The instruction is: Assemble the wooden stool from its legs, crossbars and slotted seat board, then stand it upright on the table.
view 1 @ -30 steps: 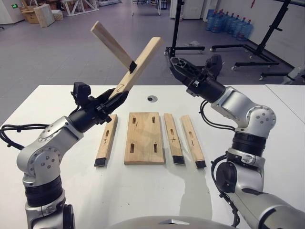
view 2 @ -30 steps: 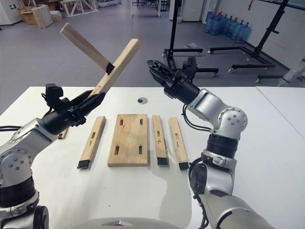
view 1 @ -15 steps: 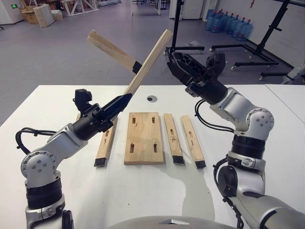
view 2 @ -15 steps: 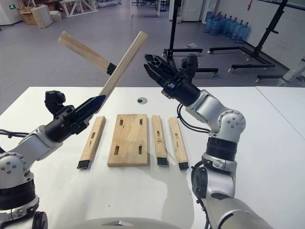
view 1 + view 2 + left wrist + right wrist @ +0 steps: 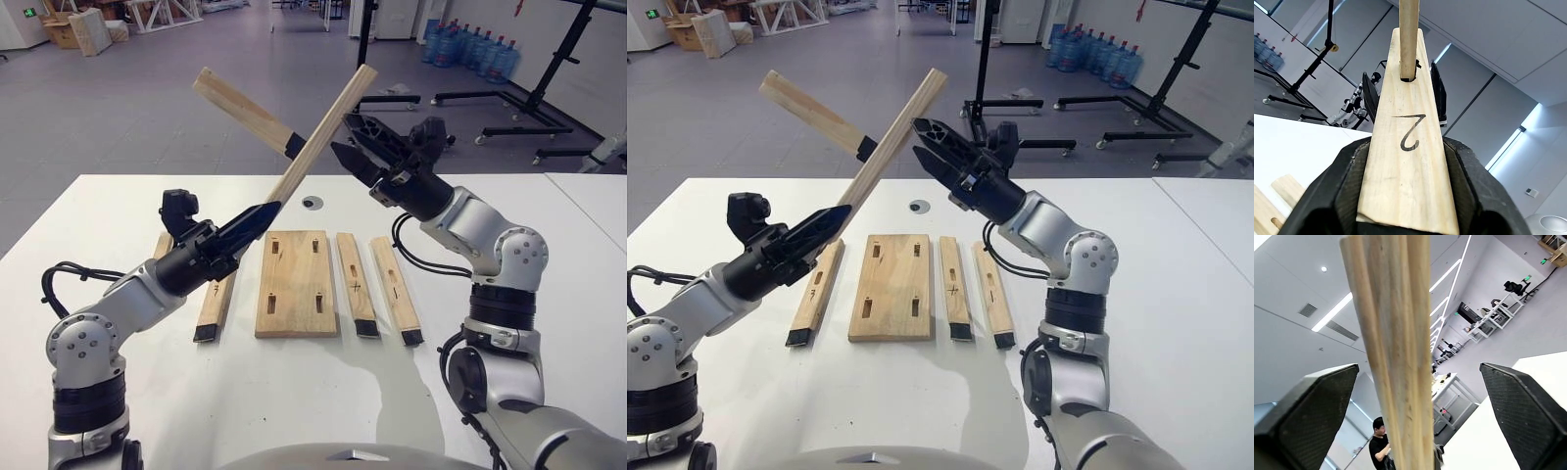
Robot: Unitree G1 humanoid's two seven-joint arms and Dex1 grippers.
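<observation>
My left tool (image 5: 260, 215) is clamped on the foot of the pale wooden leg marked 2 (image 5: 318, 134). The leg slants up toward 1 o'clock, with a wooden crossbar (image 5: 240, 108) plugged through its slot and pointing to 10 o'clock. Over the last second I swung that pair rightward and brought in my right tool (image 5: 343, 134). Its fingers are spread wide just short of the leg's upper end, gripping nothing. A two-handed hold looks close. The slotted seat board (image 5: 297, 282) lies flat on the white worktop (image 5: 549, 323), with loose wooden pieces (image 5: 217, 294) at its 9 and 3 o'clock.
</observation>
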